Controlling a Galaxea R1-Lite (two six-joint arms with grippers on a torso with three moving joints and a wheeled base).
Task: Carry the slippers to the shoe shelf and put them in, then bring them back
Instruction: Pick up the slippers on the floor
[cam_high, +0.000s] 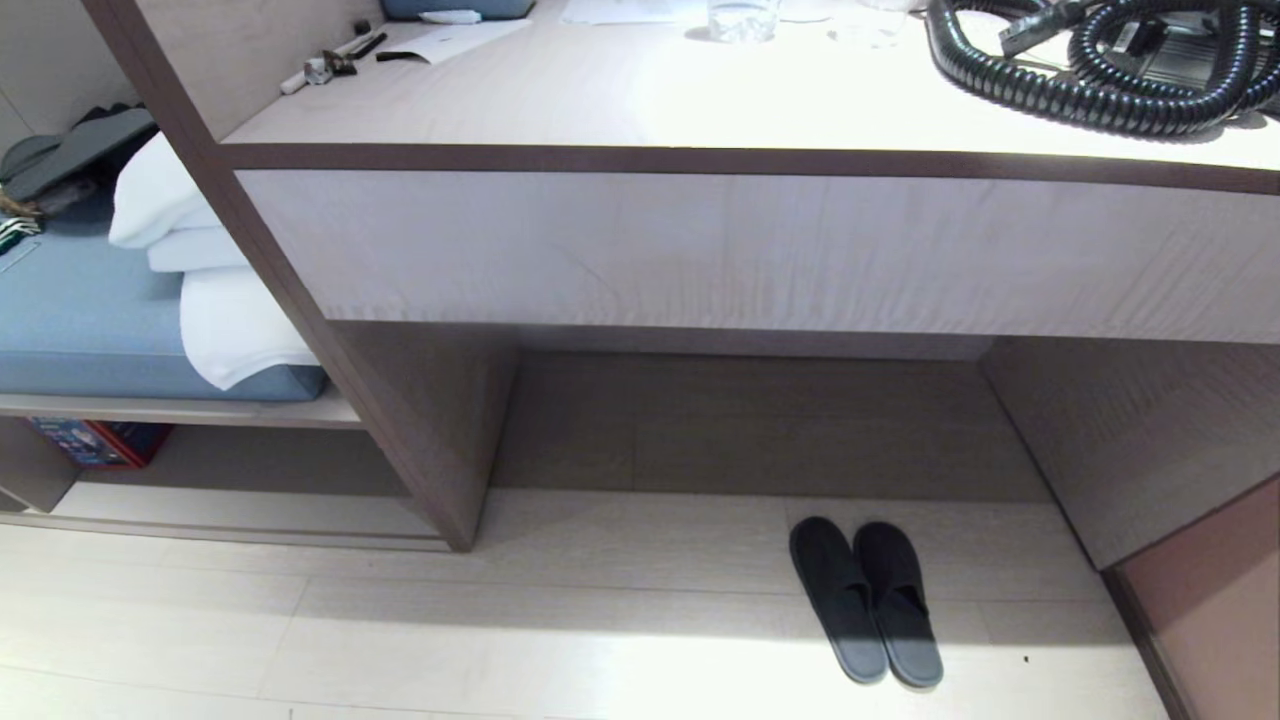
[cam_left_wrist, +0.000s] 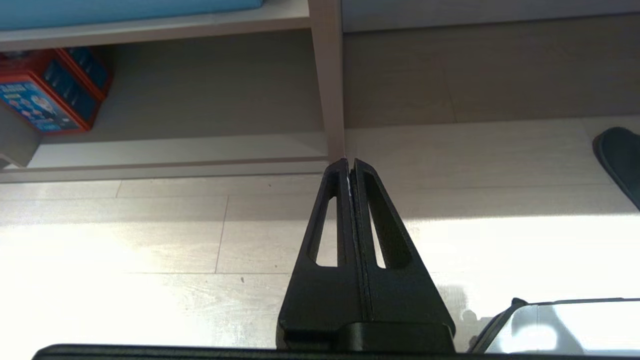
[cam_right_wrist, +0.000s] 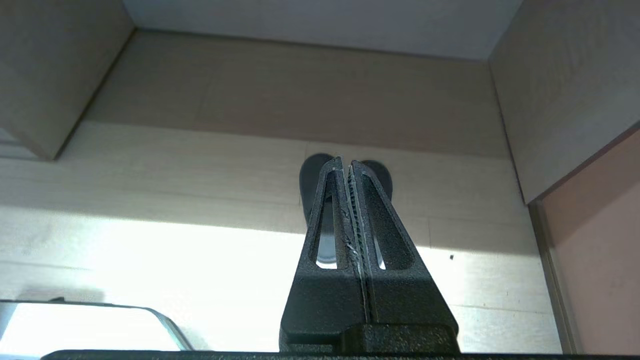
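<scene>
- The slippers (cam_high: 866, 600) lie side by side, touching, on the pale floor (cam_high: 560, 640) at the mouth of the open recess under the bench (cam_high: 700, 110), toes pointing into it and heels toward us.
- Neither slipper is held, so we judge the task to be at its very first step: the pick-up has not begun.
- Our right pincer (cam_right_wrist: 347, 162) hangs above the floor with its fingers pressed together, empty, and lines up with the pair just beyond its tips.
- Our left pincer (cam_left_wrist: 349, 162) is likewise closed and empty, aimed at the foot of the upright divider (cam_left_wrist: 330, 100); one slipper toe shows at the edge of its view.
- The shoe shelf (cam_high: 250, 515) is the low cubby to the left of that divider, with red boxes (cam_high: 100, 442) at its left end.
- Next, we think, the pincers must spread wide, come down over the slippers and close on them, most likely on an edge or strap, before any carry leftward.
</scene>
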